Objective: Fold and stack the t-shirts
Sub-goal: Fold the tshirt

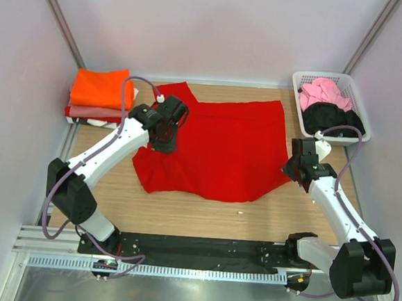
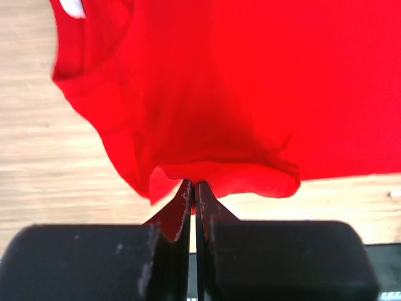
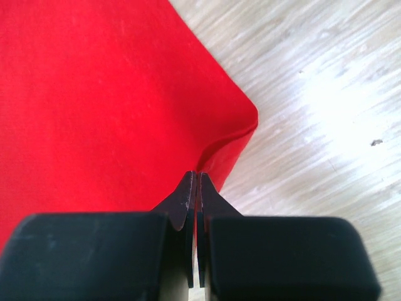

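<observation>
**Pinching one red t-shirt at two edges**

Counting five t-shirts clearly in sight. One bright red t-shirt (image 1: 222, 149), spread mostly flat across the middle of the frame. One orange t-shirt (image 1: 100, 87), folded and lying on top of one folded salmon-pink t-shirt (image 1: 92, 112) at upper left. Thinner layers under those two, too slight to tell apart. One pink t-shirt (image 1: 324, 94) and one black t-shirt (image 1: 332, 119) at upper right.

Counting two arms as well: the left arm (image 1: 110, 150) reaching in from lower left, the right arm (image 1: 336, 203) from lower right.

Left jaws: closed on a raised pucker of red cloth at the left side of the shirt, with the collar toward the upper left of the wrist view. Right jaws: closed on the shirt's right edge, where the cloth curls up just beside a corner.

Beneath it all, one light wood-grain surface (image 1: 203, 210). Boxed in by pale walls (image 1: 218, 26) at left, top and right of the frame. Bordered along the bottom by a black base plate (image 1: 200, 248).

One white slatted plastic basket (image 1: 298, 78) at upper right, well apart from the folded stack. Holding the crumpled pink t-shirt toward the top of the frame and the crumpled black one below it, the two touching.
</observation>
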Motion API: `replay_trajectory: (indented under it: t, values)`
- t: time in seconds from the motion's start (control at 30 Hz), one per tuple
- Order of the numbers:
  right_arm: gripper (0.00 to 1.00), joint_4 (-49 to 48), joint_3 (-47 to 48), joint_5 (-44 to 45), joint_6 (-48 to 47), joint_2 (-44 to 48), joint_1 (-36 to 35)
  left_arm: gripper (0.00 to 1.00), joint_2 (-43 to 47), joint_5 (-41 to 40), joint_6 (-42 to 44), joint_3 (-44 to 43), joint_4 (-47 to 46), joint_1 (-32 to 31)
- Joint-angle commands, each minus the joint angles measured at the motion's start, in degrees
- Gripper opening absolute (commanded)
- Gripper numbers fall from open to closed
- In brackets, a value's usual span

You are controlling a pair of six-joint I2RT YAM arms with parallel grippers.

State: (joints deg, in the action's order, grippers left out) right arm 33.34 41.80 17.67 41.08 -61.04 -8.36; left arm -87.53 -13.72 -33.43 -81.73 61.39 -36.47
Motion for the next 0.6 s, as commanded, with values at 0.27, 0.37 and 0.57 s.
replay_trajectory:
  t: [0.27, 0.37, 0.57]
  values:
    - [0.01, -7.15, 8.11, 2.98, -0.74, -10.06, 3.17, 0.0, -15.91, 1.94, 11.45, -26.09, 8.66, 5.7]
    - [0.01, -7.85, 9.43, 2.02, -1.26, -12.61, 4.49, 0.0, -20.3, 1.5, 12.42, -31.81, 11.21, 6.58]
    - [0.01, -9.43, 11.46, 0.17, -2.23, -17.44, 6.51, 0.0, -26.19, 0.8, 13.04, -38.06, 13.67, 9.22]
